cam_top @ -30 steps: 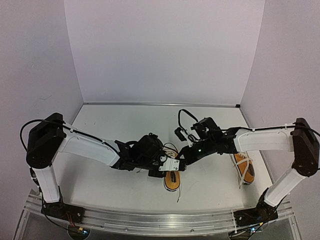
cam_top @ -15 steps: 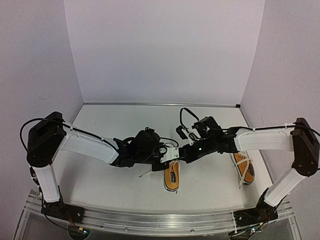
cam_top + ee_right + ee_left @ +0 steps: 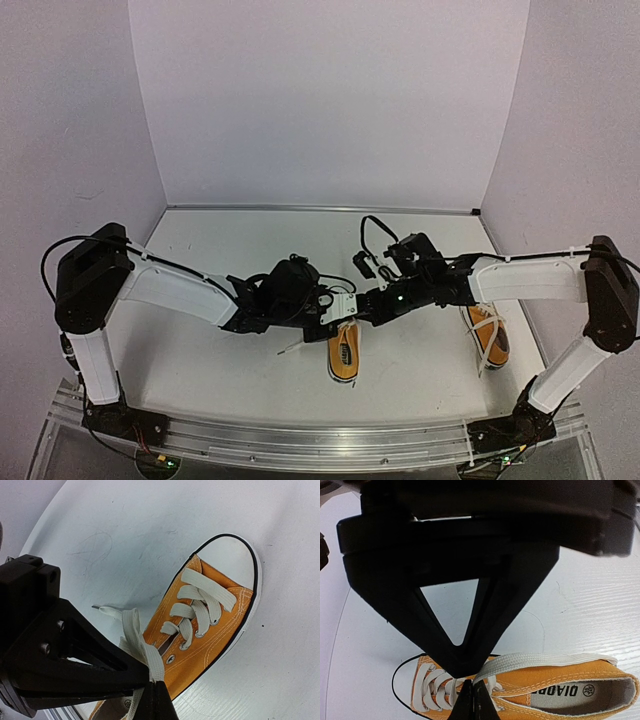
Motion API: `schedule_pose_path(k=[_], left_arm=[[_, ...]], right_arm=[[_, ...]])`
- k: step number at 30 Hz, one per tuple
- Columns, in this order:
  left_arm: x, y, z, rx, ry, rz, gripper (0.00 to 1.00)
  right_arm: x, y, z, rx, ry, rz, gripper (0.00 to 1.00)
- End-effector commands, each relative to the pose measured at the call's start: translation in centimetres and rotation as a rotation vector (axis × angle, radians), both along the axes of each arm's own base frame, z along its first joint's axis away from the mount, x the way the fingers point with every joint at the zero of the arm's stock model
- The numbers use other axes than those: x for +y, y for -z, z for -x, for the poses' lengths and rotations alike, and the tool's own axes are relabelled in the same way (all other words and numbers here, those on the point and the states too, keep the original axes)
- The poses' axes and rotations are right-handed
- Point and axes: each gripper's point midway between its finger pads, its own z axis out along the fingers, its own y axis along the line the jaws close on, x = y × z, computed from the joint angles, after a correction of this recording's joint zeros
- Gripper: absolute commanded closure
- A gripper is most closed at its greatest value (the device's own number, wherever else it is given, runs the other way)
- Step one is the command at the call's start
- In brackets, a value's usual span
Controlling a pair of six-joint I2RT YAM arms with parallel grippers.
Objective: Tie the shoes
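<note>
One orange shoe (image 3: 343,357) lies at the table's front centre, heel toward the near edge. Both grippers meet just above its tongue. My left gripper (image 3: 333,318) is shut on a white lace (image 3: 545,659) that runs along the shoe's (image 3: 555,692) side in the left wrist view, pinched at the jaw tips (image 3: 472,692). My right gripper (image 3: 353,312) is shut on a folded lace (image 3: 135,632) beside the shoe's (image 3: 210,630) eyelets, pinched at its tips (image 3: 159,685). A loose lace end (image 3: 289,348) lies left of the shoe. The second shoe (image 3: 487,336) lies at the right, laces loose.
White walls enclose the table on the left, back and right. The right arm's forearm (image 3: 520,278) passes above the second shoe. A metal rail (image 3: 320,440) runs along the near edge between the arm bases.
The lace end that trailed below the shoe's heel has been drawn up a little at the shoe's right. My left gripper has shifted slightly left and back; the right gripper has barely moved.
</note>
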Motion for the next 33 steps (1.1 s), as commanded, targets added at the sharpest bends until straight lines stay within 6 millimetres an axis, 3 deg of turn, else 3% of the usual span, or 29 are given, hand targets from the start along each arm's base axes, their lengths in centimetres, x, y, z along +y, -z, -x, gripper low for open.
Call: schedule_pose_path(k=[1, 14, 23, 33], left_arm=[[0.7, 1.7, -0.8, 0.023, -0.038, -0.032, 1.00], [1.1, 3.3, -1.7, 0.025, -0.090, -0.095, 1.00], [0.3, 3.0, -2.6, 0.058, -0.165, -0.015, 1.00], [1.0, 2.9, -3.5, 0.074, -0.255, 0.015, 1.00]], right_arm=[[0.4, -1.1, -0.1, -0.028, -0.004, -0.033, 1.00], [0.9, -1.4, 0.0, -0.019, -0.011, -0.058, 1.00], [2.1, -1.8, 0.8, 0.026, -0.045, -0.140, 1.00], [3.0, -2.0, 1.7, 0.075, -0.071, -0.223, 1.00]])
